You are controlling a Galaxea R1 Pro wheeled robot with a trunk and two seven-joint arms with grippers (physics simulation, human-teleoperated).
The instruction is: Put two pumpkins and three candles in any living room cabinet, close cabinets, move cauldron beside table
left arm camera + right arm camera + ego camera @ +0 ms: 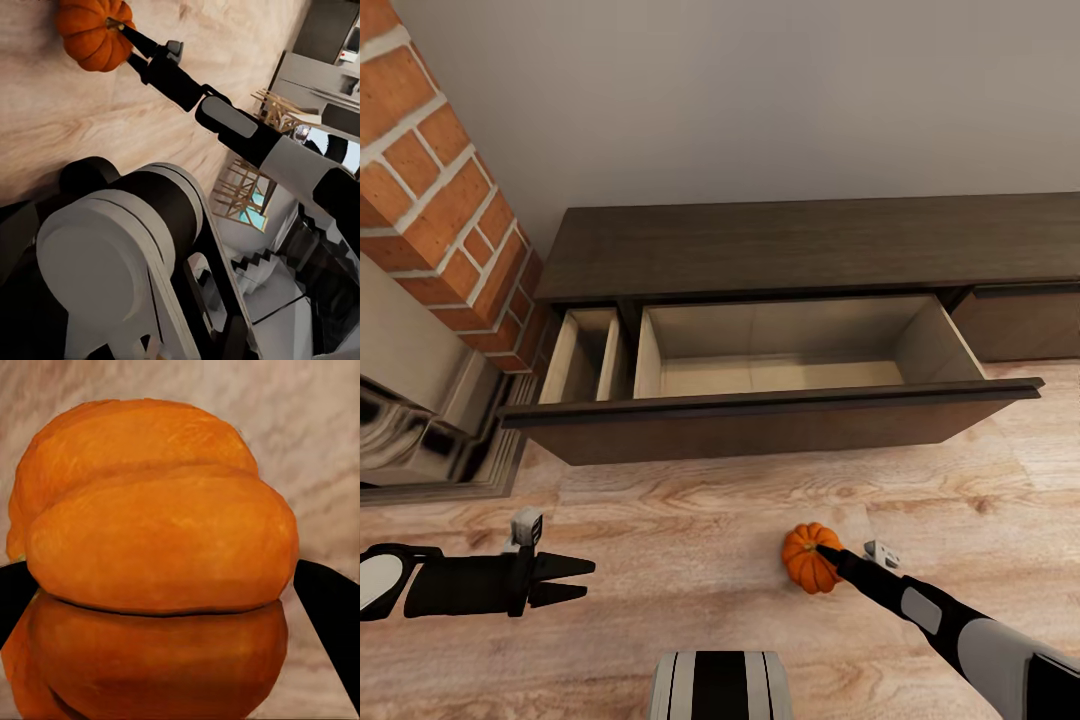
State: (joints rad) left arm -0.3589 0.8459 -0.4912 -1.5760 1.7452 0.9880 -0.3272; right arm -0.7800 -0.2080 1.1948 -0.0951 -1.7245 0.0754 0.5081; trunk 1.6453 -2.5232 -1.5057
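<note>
1. Right gripper (pixel 824 551) is at the small round orange pumpkin (pixel 808 559), with its black fingers on both sides of it. In the right wrist view a dark finger (pixel 330 619) sits close at each side of the pumpkin (pixel 154 555), so it seems to be holding it.
2. That pumpkin is above the pale wooden floor (pixel 690 510), in front of the open drawer. In the left wrist view the pumpkin (pixel 96 32) is at the tip of the right gripper (pixel 129 34).
3. Left gripper (pixel 582 580) is out to the side, well apart from the pumpkin. Its two pointy black fingers are spread a little with nothing between them.
4. Against the wall stands the long low dark-brown wooden cabinet (pixel 800 245). Its wide drawer (pixel 780 400) is pulled out, and the pale beige inside is bare.
5. Beside the cabinet is a red brick wall (pixel 440 190).
</note>
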